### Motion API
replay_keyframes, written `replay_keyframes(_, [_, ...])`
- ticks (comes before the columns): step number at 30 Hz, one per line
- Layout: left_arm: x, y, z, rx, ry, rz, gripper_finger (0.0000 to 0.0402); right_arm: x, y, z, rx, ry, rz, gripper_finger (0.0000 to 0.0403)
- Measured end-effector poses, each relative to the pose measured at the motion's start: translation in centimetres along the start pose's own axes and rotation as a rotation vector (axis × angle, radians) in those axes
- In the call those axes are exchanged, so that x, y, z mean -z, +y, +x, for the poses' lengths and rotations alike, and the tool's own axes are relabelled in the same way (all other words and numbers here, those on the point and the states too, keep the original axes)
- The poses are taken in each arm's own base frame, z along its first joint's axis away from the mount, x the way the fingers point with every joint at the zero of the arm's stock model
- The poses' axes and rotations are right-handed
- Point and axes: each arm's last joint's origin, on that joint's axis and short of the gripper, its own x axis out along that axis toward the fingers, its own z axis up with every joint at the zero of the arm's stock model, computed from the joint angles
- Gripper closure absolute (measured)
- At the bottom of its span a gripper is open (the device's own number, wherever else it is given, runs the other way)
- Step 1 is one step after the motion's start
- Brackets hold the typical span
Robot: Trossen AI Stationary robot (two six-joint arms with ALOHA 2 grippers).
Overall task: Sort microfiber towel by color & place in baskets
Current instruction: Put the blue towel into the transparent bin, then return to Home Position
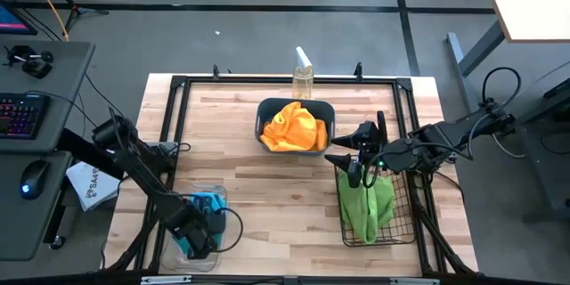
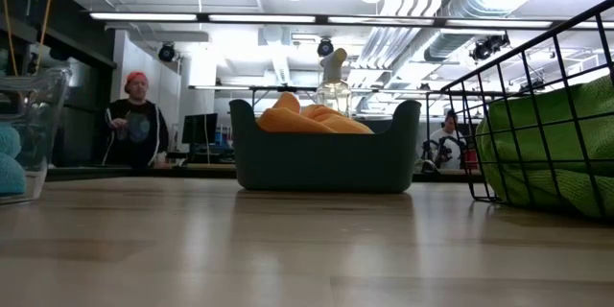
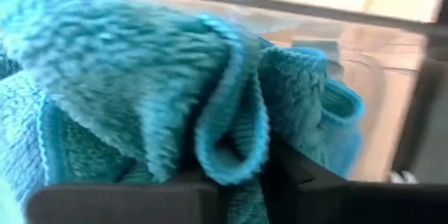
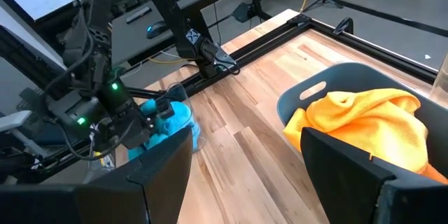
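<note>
A blue towel (image 3: pixel 140 77) lies in the clear plastic bin (image 1: pixel 178 254) at the table's near left, and my left gripper (image 1: pixel 198 234) is down inside the bin, shut on that towel. Orange towels (image 1: pixel 294 127) fill the dark teal tub (image 1: pixel 264 116) at the far middle. A green towel (image 1: pixel 365 200) is draped in the black wire basket (image 1: pixel 401 227) at the near right, partly over its far rim. My right gripper (image 4: pixel 259 182) hovers open above the basket's far left corner, touching nothing. My left gripper holds the blue towel by a bunched fold (image 3: pixel 234 157) that runs down between its two dark fingers (image 3: pixel 119 199); several layers are gathered there. The rest of the towel is heaped in front of the fingers inside the clear bin. The fingers come at it from above.
A clear spray bottle (image 1: pixel 303 76) stands at the far edge behind the tub. Bare wood lies between bin, tub and basket. A black frame rail (image 1: pixel 285 78) borders the table. A person (image 2: pixel 134 120) stands in the room beyond; a desk with keyboard (image 1: pixel 22 116) is left of the table.
</note>
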Motion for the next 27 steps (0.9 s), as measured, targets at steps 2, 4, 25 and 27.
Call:
replay_keyframes(2, [-0.2, -0.4, -1.1, 0.019, 0.005, 0.019, 0.0328, 0.0, 0.0, 0.0, 0.001, 0.002, -0.002, 0.0139])
replay_keyframes(4, [-0.4, -0.5, -2.6, 0.026, 0.001, 0.036, 0.0303, 0.1, -0.1, 0.0, 0.007, 0.009, -0.009, 0.0139])
replay_keyframes(25, [-3.5, 8.7, -19.2, -0.026, -0.572, -0.25, 0.0186, 0.0, -0.1, -0.1, -0.009, 0.011, -0.005, 0.0139])
replay_keyframes(27, [-3.9, 10.3, -20.9, -0.127, -0.759, -0.272, 0.0186, -0.1, 0.0, -0.1, -0.022, 0.009, 0.004, 0.0139])
